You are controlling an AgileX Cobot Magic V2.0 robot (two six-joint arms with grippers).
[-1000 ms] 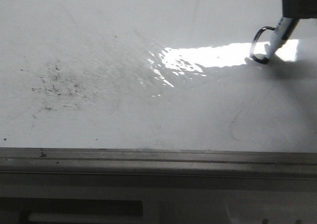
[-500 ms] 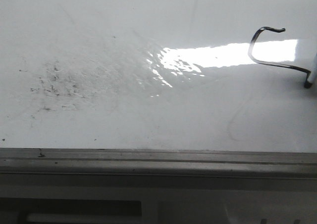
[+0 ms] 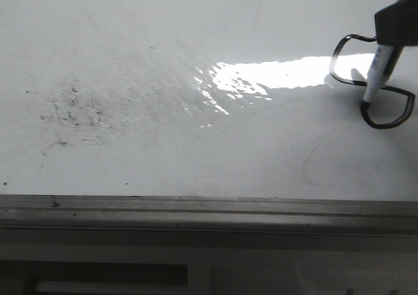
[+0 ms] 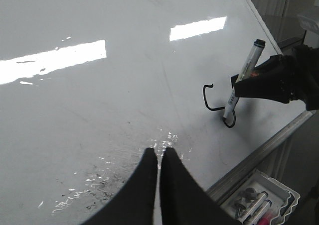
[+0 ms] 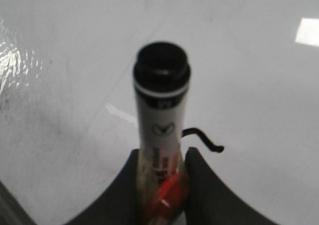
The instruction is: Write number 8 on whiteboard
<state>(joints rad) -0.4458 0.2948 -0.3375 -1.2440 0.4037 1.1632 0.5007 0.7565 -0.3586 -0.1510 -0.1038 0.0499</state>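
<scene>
The whiteboard fills nearly the whole front view, glossy and white, with a grey metal frame edge running along its near side. A speckled grey-black smudge patch sits on the left part of the surface, and a bright glare band lies across the middle right, with rippled reflections at its left end. In the left wrist view a small white tray holding spare markers sits beyond the frame edge, off the board. Nothing lies on the board between the smudge and the drawn line. The number 8 is at the far right of the front view, a thin black outline: one open loop with a small tail on top, and a second, lower loop to its right that looks nearly closed. The right gripper is closed tight on a marker, its two dark fingers pressing the barrel from both sides, the black end cap toward the wrist camera. In the front view the marker tip meets the board at the left side of the lower loop. The left gripper is out of the front view, well apart from the drawing, its fingers brought almost together with only a thin slit between them and nothing held.
</scene>
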